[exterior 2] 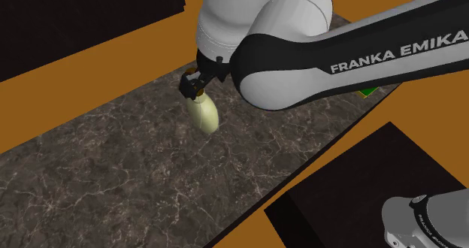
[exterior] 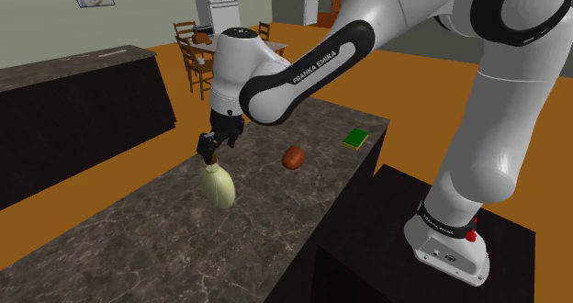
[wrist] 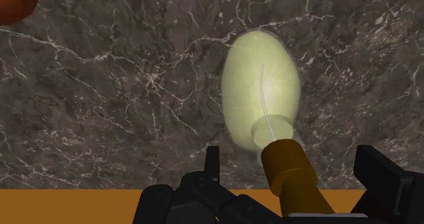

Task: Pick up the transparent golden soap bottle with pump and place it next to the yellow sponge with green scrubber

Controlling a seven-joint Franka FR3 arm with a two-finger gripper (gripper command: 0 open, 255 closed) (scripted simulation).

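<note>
A pale yellow-green see-through soap bottle (exterior: 220,187) (exterior 2: 204,113) (wrist: 260,87) stands on the dark marble counter (exterior: 138,237). Its golden-brown pump (wrist: 289,168) points up at the hand. My black gripper (exterior: 213,148) (exterior 2: 194,86) (wrist: 293,160) hangs right over the bottle, open, one finger on each side of the pump with a gap on both sides. The sponge (exterior: 355,139), green on top with a yellow edge, lies farther along the counter near its far corner; a green sliver of the sponge (exterior 2: 366,92) peeks out past my forearm.
A reddish-brown rounded object (exterior: 294,157) (wrist: 13,2) lies on the counter between bottle and sponge. Beyond the counter's edge is orange floor (wrist: 68,206). My dark stand (exterior: 367,255) sits by the counter. Another dark counter (exterior: 73,117) runs across the aisle; a dining table with chairs (exterior: 207,49) stands behind.
</note>
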